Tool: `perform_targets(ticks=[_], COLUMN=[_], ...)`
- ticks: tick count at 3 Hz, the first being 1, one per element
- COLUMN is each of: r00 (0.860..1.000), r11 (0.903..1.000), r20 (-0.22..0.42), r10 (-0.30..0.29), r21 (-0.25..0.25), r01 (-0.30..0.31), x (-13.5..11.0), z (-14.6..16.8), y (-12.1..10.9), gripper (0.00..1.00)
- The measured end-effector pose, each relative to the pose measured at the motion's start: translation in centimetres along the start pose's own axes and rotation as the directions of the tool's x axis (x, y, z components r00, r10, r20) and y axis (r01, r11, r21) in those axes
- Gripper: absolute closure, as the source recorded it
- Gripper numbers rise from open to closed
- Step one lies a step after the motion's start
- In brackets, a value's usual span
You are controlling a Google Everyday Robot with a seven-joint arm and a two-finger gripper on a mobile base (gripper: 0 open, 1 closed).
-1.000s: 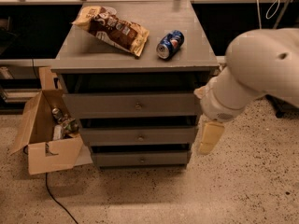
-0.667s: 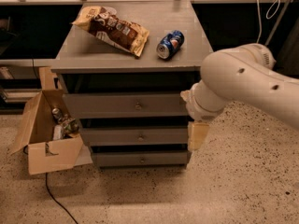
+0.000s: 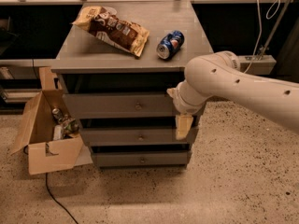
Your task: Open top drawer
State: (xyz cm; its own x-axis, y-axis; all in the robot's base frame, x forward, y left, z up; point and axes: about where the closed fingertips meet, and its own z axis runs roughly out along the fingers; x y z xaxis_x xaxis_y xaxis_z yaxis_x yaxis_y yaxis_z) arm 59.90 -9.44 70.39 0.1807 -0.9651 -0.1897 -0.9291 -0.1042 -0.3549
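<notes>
The grey cabinet has three drawer fronts. The top drawer (image 3: 112, 105) is the widest, is closed and has a small round metal knob (image 3: 138, 107) at its centre. My white arm (image 3: 233, 85) reaches in from the right. My gripper (image 3: 183, 126), a cream-coloured piece hanging below the wrist, is in front of the right end of the top and middle drawers, to the right of the knob and slightly lower. It holds nothing that I can see.
The middle drawer (image 3: 135, 137) and bottom drawer (image 3: 140, 159) are closed. A chip bag (image 3: 112, 28) and a blue soda can (image 3: 170, 44) lie on the cabinet top. An open cardboard box (image 3: 46, 134) stands at the left. A cable (image 3: 56, 197) lies on the floor.
My arm has swung left across the view, and the gripper has moved from beside the cabinet's right edge to in front of the drawers' right ends. The drawers have not moved.
</notes>
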Motion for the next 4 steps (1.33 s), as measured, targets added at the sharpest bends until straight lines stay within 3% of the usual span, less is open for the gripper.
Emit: perform_targets(ticks=[1, 2, 4], r00=[0.999, 0.999, 0.997], r11=[0.9999, 0.9999, 0.9972], r20=[0.032, 0.032, -0.03], r10=[0.011, 0.011, 0.074], r21=[0.009, 0.009, -0.009], r01=[-0.012, -0.012, -0.075], x=[0.2, 0.2, 3.9], z=[3.2, 3.2, 6.8], y=[-3.8, -3.8, -7.6], gripper=[0.0, 0.0, 0.0])
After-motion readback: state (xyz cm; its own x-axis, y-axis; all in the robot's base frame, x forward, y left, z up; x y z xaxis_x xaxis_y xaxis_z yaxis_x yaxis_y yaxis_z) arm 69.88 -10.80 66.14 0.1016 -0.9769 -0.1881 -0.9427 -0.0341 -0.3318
